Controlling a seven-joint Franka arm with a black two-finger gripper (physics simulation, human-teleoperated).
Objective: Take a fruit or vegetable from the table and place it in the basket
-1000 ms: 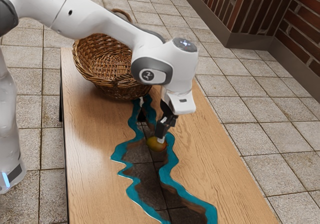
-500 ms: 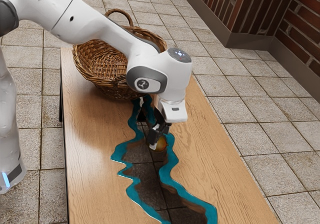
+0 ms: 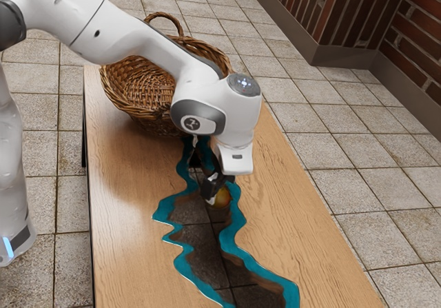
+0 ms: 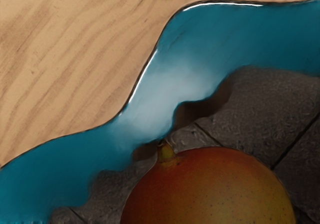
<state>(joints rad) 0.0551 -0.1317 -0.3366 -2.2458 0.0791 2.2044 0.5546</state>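
Landmark for all positions: the round, mango-like fruit (image 3: 222, 198), red-orange shading to yellow-green, with dark speckles. The fruit is at the dark, tile-patterned channel (image 3: 202, 244) that runs along the pale wood-grain surface (image 3: 131, 204), apart from the basket. Glossy teal bands (image 3: 236, 220) with wavy edges border the channel, one on each side of the fruit; the band on the exterior view's right is close beside it. Black two-finger claw (image 3: 214, 189): angled down at the fruit, on its side toward the basket and the exterior view's left, overlapping part of it in that view. Whether the claw is open or closed, or has any grip on the fruit, cannot be determined. White jointed arm (image 3: 141, 36) reaches in from the exterior view's upper left and bends down above the fruit. Brown woven wicker basket (image 3: 148, 119), with an arched handle (image 3: 164, 14), stands beyond the fruit, up and toward the exterior view's left, its wide mouth partly covered by the arm. Wrist view: fruit large, near the hand; its short greenish-brown stem (image 4: 165, 153) points toward the nearby teal band. Pale square floor tiles (image 3: 344, 156) and a red-brown brick wall (image 3: 406, 39) lie past the fruit, toward the exterior view's right.
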